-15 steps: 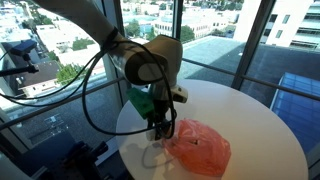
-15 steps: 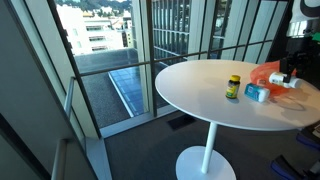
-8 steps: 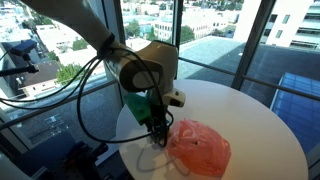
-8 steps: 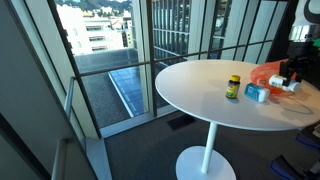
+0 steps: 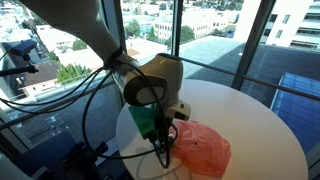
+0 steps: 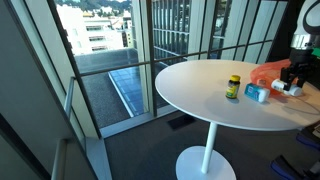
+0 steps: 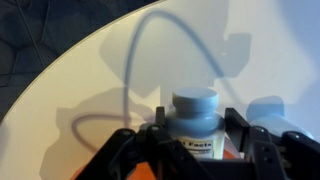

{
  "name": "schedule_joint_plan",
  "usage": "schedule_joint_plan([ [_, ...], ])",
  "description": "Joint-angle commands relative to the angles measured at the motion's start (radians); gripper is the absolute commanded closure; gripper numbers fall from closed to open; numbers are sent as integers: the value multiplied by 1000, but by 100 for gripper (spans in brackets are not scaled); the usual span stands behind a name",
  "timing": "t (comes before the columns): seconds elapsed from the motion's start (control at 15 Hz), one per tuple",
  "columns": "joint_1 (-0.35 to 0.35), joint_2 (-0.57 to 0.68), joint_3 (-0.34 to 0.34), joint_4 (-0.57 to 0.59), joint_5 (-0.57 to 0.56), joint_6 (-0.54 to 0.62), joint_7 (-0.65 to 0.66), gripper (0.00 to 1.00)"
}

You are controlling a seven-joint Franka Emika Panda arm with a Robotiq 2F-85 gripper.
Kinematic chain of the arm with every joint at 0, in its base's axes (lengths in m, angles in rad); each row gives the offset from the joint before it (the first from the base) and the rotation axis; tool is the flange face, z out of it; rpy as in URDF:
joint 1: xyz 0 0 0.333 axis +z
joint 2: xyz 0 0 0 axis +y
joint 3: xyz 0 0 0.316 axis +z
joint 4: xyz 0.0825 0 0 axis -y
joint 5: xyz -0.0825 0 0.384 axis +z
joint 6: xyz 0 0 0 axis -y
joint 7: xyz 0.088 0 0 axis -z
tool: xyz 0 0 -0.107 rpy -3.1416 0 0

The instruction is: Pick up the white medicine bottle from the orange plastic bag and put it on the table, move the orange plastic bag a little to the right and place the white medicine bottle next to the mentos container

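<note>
Tool (image 7: pixel 203 128) first: we see its fingers clamped on the white bottle (image 7: pixel 197 108), which it keeps on its side just beside the orange bag (image 5: pixel 200 150), probably so the bottle can be set down on the worktop (image 7: pixel 70 90). The bottle does not touch the worktop yet. Past the bag sits the mentos tub (image 6: pixel 257 92), and farther from the bag stands a dark yellow-capped bottle (image 6: pixel 233 87).

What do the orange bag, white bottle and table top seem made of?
The orange plastic bag looks like thin glossy plastic film: crumpled, shiny. The white medicine bottle is probably opaque plastic, smooth, with a printed label. The table has a smooth white top, perhaps laminate or paint; the look leaves it open.
</note>
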Motion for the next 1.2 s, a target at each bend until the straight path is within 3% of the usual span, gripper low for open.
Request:
schedule_joint_plan([
  [0.0,-11,49,-13,24,-7,34,13,64],
  [0.8,-9,112,-21,26,-6,53,13,64],
  [0.87,-9,112,-22,27,-6,52,14,30],
  [0.93,-9,108,-22,27,-7,48,14,13],
  [1.07,-8,98,-24,26,-10,40,15,0],
  [1.13,-5,91,-27,26,-17,35,21,0],
])
